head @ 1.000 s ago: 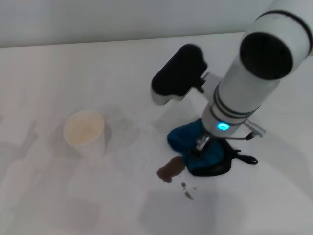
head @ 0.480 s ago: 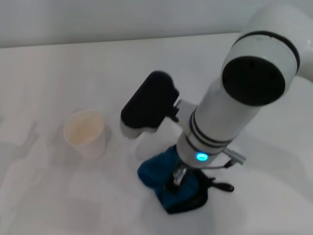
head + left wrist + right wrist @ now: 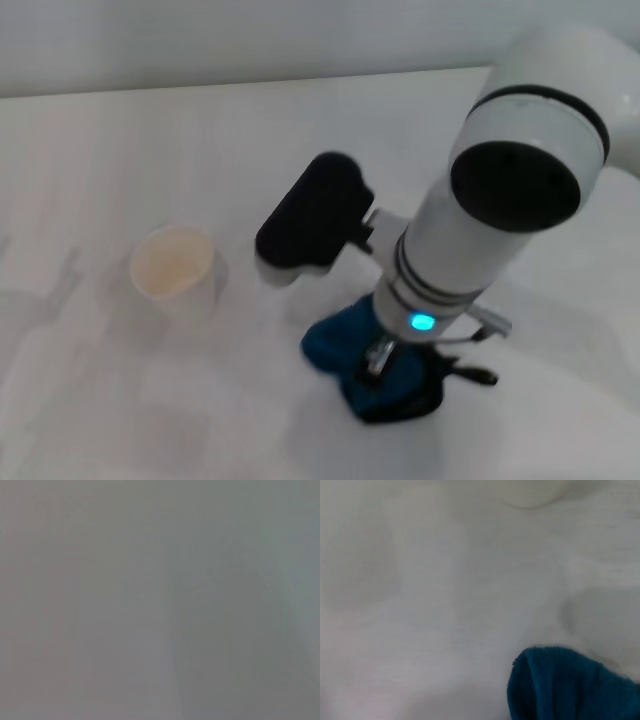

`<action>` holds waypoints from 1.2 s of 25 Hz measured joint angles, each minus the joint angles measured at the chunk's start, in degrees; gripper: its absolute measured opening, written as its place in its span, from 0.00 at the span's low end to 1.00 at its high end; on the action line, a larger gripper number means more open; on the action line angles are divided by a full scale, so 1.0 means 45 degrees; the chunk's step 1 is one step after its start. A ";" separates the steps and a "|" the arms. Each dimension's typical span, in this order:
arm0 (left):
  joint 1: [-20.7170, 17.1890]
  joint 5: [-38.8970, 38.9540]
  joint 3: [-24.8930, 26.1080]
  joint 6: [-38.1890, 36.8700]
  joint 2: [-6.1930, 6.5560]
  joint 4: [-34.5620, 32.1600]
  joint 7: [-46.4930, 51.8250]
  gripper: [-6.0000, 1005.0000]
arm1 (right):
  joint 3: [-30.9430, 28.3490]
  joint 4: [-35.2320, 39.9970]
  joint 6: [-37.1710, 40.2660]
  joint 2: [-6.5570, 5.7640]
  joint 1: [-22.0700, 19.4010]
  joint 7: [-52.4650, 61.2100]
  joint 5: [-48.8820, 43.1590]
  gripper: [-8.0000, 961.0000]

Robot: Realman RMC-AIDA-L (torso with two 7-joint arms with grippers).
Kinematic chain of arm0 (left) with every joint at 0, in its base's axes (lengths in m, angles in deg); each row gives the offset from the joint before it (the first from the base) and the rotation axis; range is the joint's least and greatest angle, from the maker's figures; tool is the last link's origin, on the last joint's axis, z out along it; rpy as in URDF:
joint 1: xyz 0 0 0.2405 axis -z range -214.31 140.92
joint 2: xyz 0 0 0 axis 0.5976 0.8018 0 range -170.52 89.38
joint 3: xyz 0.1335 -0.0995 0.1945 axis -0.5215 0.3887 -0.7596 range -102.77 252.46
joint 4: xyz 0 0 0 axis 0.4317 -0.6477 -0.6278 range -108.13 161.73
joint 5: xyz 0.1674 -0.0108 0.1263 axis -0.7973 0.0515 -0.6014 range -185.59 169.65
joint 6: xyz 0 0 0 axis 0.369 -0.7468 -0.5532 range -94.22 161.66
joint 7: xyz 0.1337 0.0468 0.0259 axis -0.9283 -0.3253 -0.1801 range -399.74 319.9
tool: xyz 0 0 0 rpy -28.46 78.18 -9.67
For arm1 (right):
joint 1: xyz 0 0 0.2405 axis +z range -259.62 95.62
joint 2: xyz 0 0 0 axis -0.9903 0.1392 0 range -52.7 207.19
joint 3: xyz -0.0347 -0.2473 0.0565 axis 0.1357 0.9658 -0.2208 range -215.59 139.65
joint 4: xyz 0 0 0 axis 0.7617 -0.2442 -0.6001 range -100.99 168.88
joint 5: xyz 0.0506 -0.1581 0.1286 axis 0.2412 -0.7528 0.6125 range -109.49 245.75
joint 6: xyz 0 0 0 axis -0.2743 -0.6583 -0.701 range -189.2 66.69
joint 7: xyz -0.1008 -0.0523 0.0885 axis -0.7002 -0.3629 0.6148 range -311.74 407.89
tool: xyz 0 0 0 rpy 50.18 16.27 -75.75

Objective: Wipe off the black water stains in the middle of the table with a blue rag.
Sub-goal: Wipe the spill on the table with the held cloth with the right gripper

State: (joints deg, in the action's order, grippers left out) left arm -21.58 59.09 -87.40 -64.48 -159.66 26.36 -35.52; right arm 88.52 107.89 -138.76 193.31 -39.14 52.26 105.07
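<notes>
On the counter (image 3: 120, 140), the right tool (image 3: 380, 357) presses the held blue rag (image 3: 345, 345) mid-wipe; next, sweep across and check for residue.

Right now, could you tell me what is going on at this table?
The right claw is pressing the blue rag down onto the white table, at the near middle. No dark stain shows around the rag in the head view. A white paper cup stands off toward the robot's left. The left arm is out of sight.
</notes>
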 joint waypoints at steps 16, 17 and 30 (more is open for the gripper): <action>-0.0039 0.0027 0.0019 0.0004 0.0021 0.0000 -0.0001 0.88 | -0.2019 -0.1200 -0.0827 0.0007 -0.0154 -0.0192 -0.2508 0.11; -0.0008 0.0028 0.0019 0.0027 0.0021 0.0000 0.0000 0.88 | -0.1885 -0.1192 -0.0717 0.0021 -0.0116 -0.0193 -0.2297 0.11; 0.0077 0.0024 0.0006 0.0069 0.0009 0.0000 0.0000 0.88 | 0.1042 -0.1080 0.1793 0.0027 0.1908 -0.0135 0.1796 0.11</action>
State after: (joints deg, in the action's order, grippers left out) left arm -21.23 59.20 -87.37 -64.17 -159.62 26.36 -35.52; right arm 93.21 103.03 -130.69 193.43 -30.56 51.65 113.15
